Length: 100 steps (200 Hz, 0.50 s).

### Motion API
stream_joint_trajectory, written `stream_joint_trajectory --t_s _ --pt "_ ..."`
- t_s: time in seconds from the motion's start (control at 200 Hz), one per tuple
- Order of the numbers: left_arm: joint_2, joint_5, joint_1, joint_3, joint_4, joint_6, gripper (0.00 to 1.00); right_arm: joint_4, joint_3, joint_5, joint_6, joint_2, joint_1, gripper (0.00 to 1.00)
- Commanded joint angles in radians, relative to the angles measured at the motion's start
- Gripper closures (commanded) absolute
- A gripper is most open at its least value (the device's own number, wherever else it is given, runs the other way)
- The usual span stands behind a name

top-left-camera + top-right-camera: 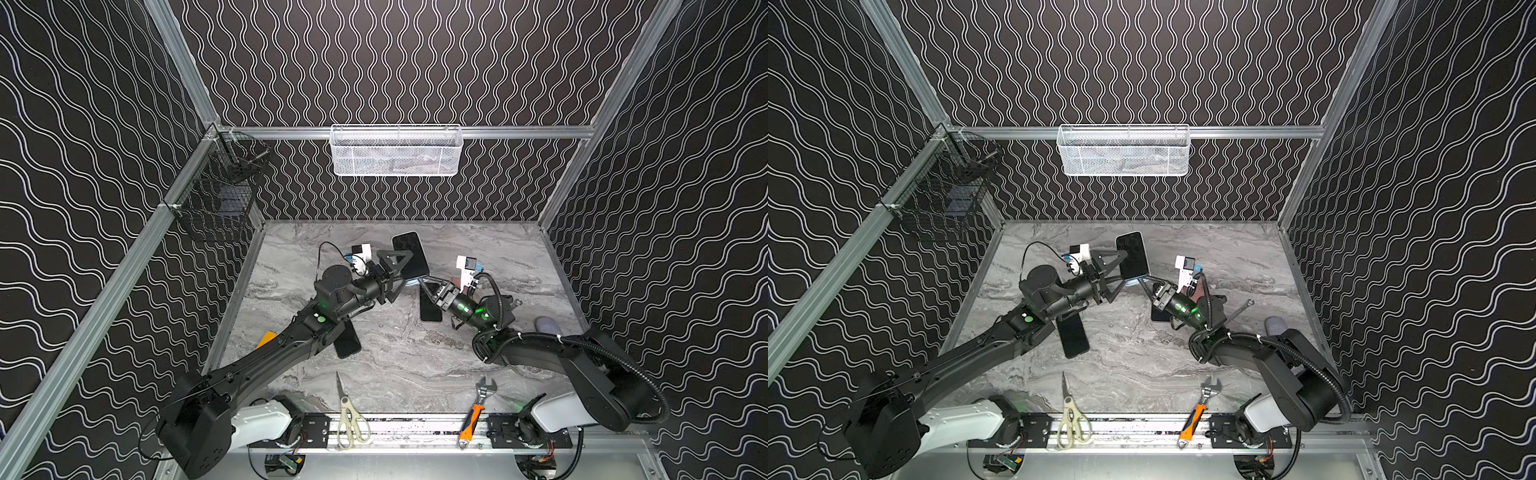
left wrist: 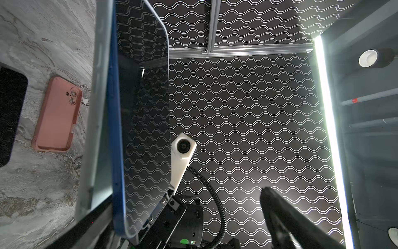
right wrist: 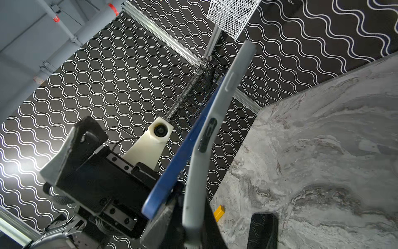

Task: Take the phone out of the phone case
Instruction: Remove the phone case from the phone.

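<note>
1. In both top views: phone [image 1: 409, 253], dark screen up and tilted, held in the air over the back of the marble table [image 1: 395, 365]. Left gripper [image 1: 407, 268]: jaws spread wide either side of the phone; whether they touch it, I cannot tell. Right gripper [image 1: 424, 282]: pinched tight at the lower end of the phone's case. At the front rail: scissors [image 1: 349, 419], adjustable wrench [image 1: 478, 411].
2. Left wrist view: the phone's blue edge and glossy screen, with the pale grey phone case [image 2: 97, 107] against its back. Pink case [image 2: 57, 114], back up, lies flat on the table.
3. Right wrist view: the phone case [image 3: 195, 179] bows away from the blue phone [image 3: 185, 155] at the held end and hugs it farther along. The right gripper's fingers clamp the case's end.
</note>
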Motion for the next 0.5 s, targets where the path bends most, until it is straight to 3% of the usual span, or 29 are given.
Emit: stream_joint_trajectory --t_s 0.0,0.105,0.2,0.335,0.496 --pt "-0.001 -0.017 0.001 -0.003 0.059 0.009 0.01 0.086 -0.001 -0.018 -0.009 0.005 0.004 0.97" --pt "0.003 -0.018 0.001 -0.007 0.06 0.019 0.04 0.087 0.0 -0.018 -0.004 0.001 0.005 0.97" --pt "0.013 -0.016 0.001 -0.005 0.059 0.033 0.13 0.07 0.003 -0.017 -0.008 -0.008 0.008 0.97" --pt "0.028 -0.013 0.001 -0.004 0.06 0.045 0.45 0.043 0.003 -0.015 -0.019 -0.025 0.013 0.97" --pt "0.037 -0.011 0.0 -0.004 0.06 0.052 0.71 0.024 0.0 -0.006 -0.03 -0.035 0.019 0.97"
